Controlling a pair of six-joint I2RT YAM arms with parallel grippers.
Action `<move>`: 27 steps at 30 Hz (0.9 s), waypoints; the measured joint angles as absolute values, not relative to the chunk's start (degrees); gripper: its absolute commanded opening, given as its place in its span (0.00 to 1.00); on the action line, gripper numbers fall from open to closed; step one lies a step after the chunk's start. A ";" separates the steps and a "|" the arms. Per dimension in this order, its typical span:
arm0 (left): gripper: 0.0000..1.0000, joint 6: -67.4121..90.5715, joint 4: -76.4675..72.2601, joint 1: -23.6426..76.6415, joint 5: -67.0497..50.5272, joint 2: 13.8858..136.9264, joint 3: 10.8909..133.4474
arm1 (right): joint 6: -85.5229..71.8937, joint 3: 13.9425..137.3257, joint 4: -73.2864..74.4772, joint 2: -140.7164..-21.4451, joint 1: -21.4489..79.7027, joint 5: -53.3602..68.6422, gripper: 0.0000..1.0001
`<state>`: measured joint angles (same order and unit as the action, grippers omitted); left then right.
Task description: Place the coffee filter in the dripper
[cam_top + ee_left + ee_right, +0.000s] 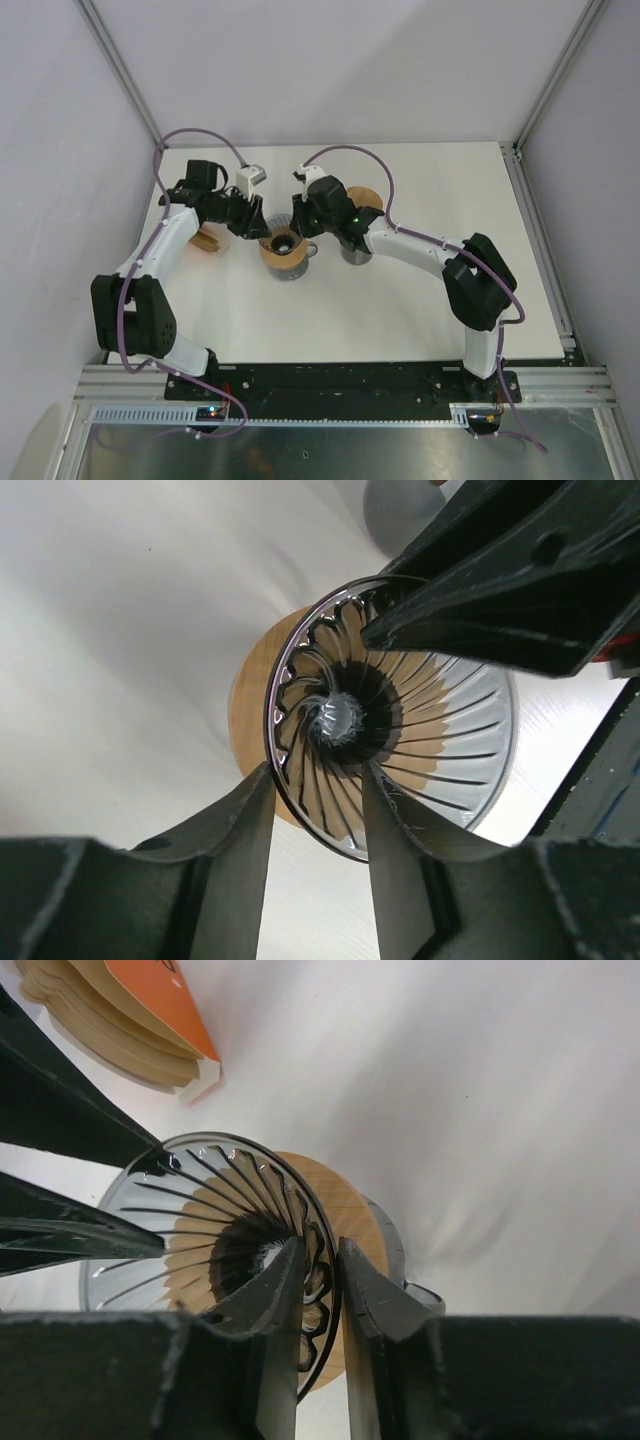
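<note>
The glass dripper (282, 247) with black ribs and a wooden collar sits on a grey mug (287, 272) mid-table. My left gripper (258, 228) straddles its rim (300, 810), one finger outside and one inside, open with clear gaps (316, 775). My right gripper (303, 222) also straddles the rim from the opposite side (321, 1248), jaws slightly apart and not pinching it. A stack of tan coffee filters (105, 1020) with an orange label lies left of the dripper (209, 239). I see no filter inside the dripper (400, 730).
A grey cup (355, 252) stands right of the dripper, under the right arm, and shows as a grey round shape (400, 510) in the left wrist view. A tan round object (366, 197) lies behind the right arm. White walls enclose the table.
</note>
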<state>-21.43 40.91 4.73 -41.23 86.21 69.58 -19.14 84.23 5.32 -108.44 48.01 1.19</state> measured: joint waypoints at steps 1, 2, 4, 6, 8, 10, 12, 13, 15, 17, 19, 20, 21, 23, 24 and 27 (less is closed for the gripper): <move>0.47 -21.43 41.36 4.80 -41.28 86.21 69.91 | -18.96 84.25 5.50 -108.42 48.07 0.97 0.29; 0.48 -21.43 41.74 4.95 -41.32 86.21 70.41 | -18.44 84.36 6.28 -108.42 48.18 0.62 0.31; 0.49 -21.41 42.13 5.21 -41.41 86.21 71.77 | -18.09 84.38 7.84 -108.42 48.40 0.21 0.35; 0.50 -21.43 42.15 5.30 -41.56 86.04 72.79 | -17.67 85.06 9.32 -108.42 48.56 -0.14 0.39; 0.50 -21.41 42.17 5.30 -41.56 85.67 73.32 | -16.91 85.76 10.90 -108.42 48.75 -0.49 0.43; 0.51 -21.43 42.22 5.30 -41.54 85.43 73.47 | -16.62 86.17 11.99 -108.42 48.90 -0.78 0.47; 0.51 -21.43 42.33 5.30 -41.52 85.36 73.54 | -16.27 86.50 12.88 -108.42 49.01 -0.95 0.50; 0.52 -21.43 42.44 5.30 -41.47 85.36 73.54 | -16.14 86.70 13.26 -108.42 49.04 -0.99 0.51; 0.52 -21.43 42.65 5.30 -41.21 85.34 73.54 | -15.79 87.22 13.98 -108.42 49.12 -1.10 0.54; 0.52 -21.43 42.68 5.30 -41.06 85.32 73.56 | -15.53 88.01 14.74 -108.42 49.19 -1.13 0.57; 0.53 -21.43 42.78 5.30 -40.71 85.30 73.73 | -15.18 88.99 15.31 -108.42 49.30 -1.17 0.60; 0.53 -21.43 42.83 5.30 -40.58 85.27 73.87 | -14.94 89.56 15.59 -108.42 49.34 -1.21 0.61; 0.53 -21.45 42.89 5.28 -40.45 85.21 74.11 | -14.72 90.26 15.75 -108.42 49.41 -1.28 0.62; 0.53 -21.45 42.94 5.06 -40.16 84.95 74.54 | -14.44 91.35 15.97 -108.42 49.52 -1.34 0.63; 0.53 -21.45 42.94 4.86 -40.16 84.68 74.78 | -14.26 91.90 15.97 -108.42 49.54 -1.39 0.63; 0.56 -21.45 43.00 3.53 -40.23 83.64 75.53 | -13.67 93.30 16.03 -108.42 49.74 -1.76 0.64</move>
<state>-21.45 43.00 3.53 -40.23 83.64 75.53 -13.67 93.30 16.03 -108.42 49.74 -1.76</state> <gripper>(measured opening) 0.534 0.633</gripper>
